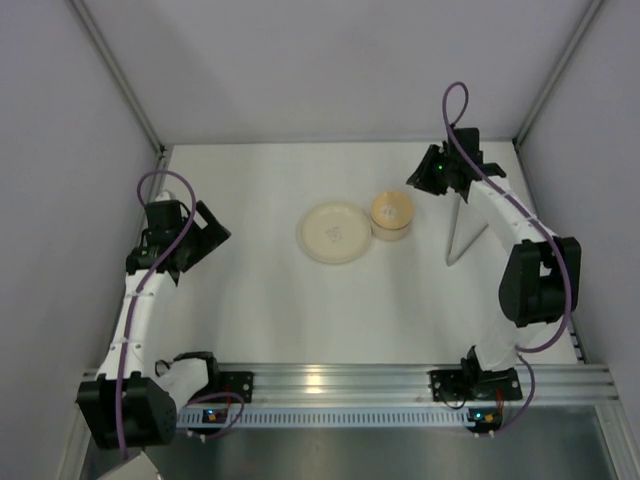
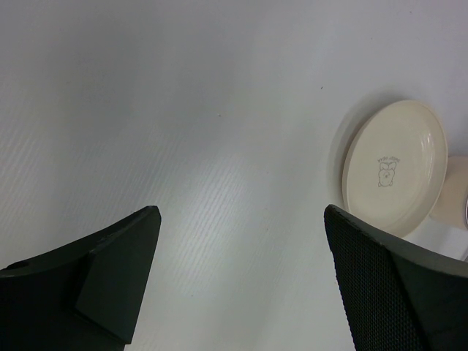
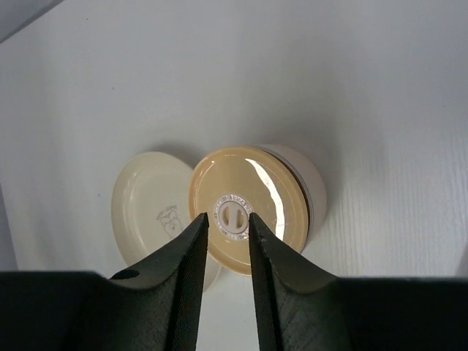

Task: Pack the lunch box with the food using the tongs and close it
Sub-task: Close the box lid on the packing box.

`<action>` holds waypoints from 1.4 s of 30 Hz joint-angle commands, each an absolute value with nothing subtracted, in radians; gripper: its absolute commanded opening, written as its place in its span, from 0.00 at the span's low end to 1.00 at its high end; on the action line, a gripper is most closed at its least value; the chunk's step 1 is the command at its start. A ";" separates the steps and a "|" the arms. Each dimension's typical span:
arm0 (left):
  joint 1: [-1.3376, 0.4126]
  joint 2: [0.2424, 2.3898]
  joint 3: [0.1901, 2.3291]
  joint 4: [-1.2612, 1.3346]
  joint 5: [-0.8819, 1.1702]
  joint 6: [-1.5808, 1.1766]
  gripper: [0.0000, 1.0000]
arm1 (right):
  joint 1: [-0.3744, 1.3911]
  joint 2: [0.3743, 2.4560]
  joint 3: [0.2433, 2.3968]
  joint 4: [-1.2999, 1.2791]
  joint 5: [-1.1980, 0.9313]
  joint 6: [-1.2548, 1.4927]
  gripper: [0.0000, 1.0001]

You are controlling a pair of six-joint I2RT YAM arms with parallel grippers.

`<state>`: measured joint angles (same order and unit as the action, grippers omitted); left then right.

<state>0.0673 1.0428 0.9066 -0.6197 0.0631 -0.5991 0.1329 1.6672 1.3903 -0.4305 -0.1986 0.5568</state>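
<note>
The lunch box (image 1: 391, 215) stands at mid-table with its tan lid (image 3: 263, 197) sitting on top; its cream wall (image 3: 311, 183) shows to the right of the lid. No food shows in any view. The grey tongs (image 1: 454, 235) lie on the table to the right of the box, under my right arm. My right gripper (image 1: 432, 175) hovers behind and to the right of the box. Its jaws (image 3: 227, 219) stand narrowly open with nothing between them, framing the lid's white centre knob from a distance. My left gripper (image 2: 241, 219) is wide open above bare table at the left.
A wide flat cream plate (image 1: 335, 232) with a small printed figure lies just left of the lunch box, touching or nearly touching it. Grey walls close in the table on three sides. The arm bases sit on the metal rail (image 1: 340, 380) at the near edge.
</note>
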 commanded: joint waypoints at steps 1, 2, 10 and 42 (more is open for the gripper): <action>0.063 1.035 0.907 -0.575 0.058 -0.586 0.99 | 0.175 1.755 1.466 -0.465 -0.160 0.526 0.28; 0.063 1.035 0.907 -0.577 0.057 -0.584 0.98 | 0.179 1.769 1.489 -0.469 -0.155 0.523 0.28; 0.064 1.038 0.910 -0.577 0.055 -0.584 0.98 | 0.198 1.877 1.505 -0.459 -0.115 0.515 0.27; 0.064 1.037 0.907 -0.578 0.055 -0.584 0.98 | 0.351 1.775 1.517 -0.552 0.081 0.431 0.29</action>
